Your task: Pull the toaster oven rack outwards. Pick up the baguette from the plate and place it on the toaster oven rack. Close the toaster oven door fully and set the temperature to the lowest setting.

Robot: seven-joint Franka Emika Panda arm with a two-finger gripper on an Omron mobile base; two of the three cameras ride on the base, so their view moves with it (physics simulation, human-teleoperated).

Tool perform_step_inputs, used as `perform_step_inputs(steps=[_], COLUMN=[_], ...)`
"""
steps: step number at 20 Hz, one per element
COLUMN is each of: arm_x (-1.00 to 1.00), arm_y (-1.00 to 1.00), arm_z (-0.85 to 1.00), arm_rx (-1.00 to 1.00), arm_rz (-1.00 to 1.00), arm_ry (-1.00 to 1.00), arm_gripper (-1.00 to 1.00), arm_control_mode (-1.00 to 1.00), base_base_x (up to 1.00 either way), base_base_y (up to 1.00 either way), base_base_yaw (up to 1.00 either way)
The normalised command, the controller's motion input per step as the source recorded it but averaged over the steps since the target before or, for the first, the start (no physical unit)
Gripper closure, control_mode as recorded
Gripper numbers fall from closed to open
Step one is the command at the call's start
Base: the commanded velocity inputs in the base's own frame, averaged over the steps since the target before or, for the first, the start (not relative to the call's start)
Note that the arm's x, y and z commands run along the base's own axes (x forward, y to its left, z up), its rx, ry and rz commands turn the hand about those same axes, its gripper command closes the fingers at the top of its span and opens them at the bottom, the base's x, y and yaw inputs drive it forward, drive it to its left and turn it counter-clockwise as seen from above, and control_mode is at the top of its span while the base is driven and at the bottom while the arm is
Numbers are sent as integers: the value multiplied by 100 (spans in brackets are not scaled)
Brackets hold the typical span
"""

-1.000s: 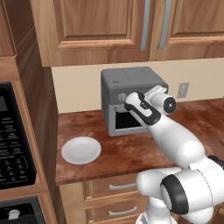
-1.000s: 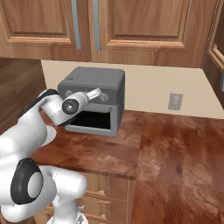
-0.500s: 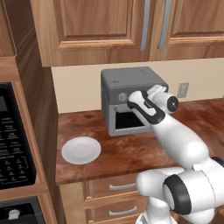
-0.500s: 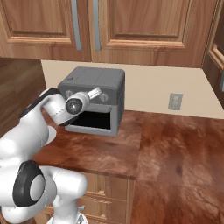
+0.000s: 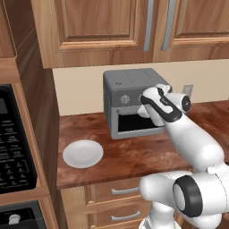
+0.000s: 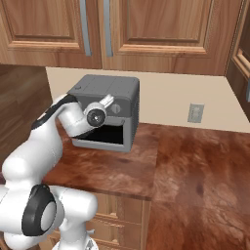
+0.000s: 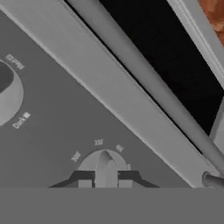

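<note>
Hand (image 7: 105, 184) sits square on the temperature knob (image 7: 105, 164), numbers arced around the dial. You've got one fingertip (image 7: 84, 183) on each side of the knob's raised ridge, jaws narrow and close to it. Can't tell whether the pads actually bite yet.

Second knob (image 7: 5, 89) is off to one side, marked "Dark". Leave that one alone.

Just past the knob panel runs the door (image 7: 131, 94), bar handle along its edge and dark glass beyond. It looks flush against the oven (image 5: 127, 82) front, so call it shut.

Oven stands on the worktop (image 5: 134, 154) against the back wall. Plate (image 5: 82, 153) lies well apart to the side, bare. No baguette on it, so it's likely on the rack behind the glass, but the window is too dark to confirm.

Step in hand, my read: the last one, setting the temperature. Rack, baguette and door look done.

Next move calls for a firm pinch on the ridge, then rolling the wrist toward the low end of the scale until it stops. Keep the hand centred on the knob's axis or the fingers will slip off.
</note>
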Motion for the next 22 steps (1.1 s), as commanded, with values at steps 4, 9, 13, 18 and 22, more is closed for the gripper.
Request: perform_step_inputs(steps=[4,9,13,18,22], arm_x=[0,-1,-4,-16,-18], arm_y=[3,10,14,14,7], arm_z=[-24,-24,-19,-18,-6], arm_rx=[-21,-23,-23,-18,-10], arm_rz=[20,16,11,7,1], arm_ry=[0,0,-1,-4,-8], arm_gripper=[100,100,100,100,100], arm_control_mode=[-100,-100,-100,-100,-100], base_base_x=[0,0,0,0,0], base_base_y=[0,0,0,0,0], base_base_yaw=[0,0,0,0,0])
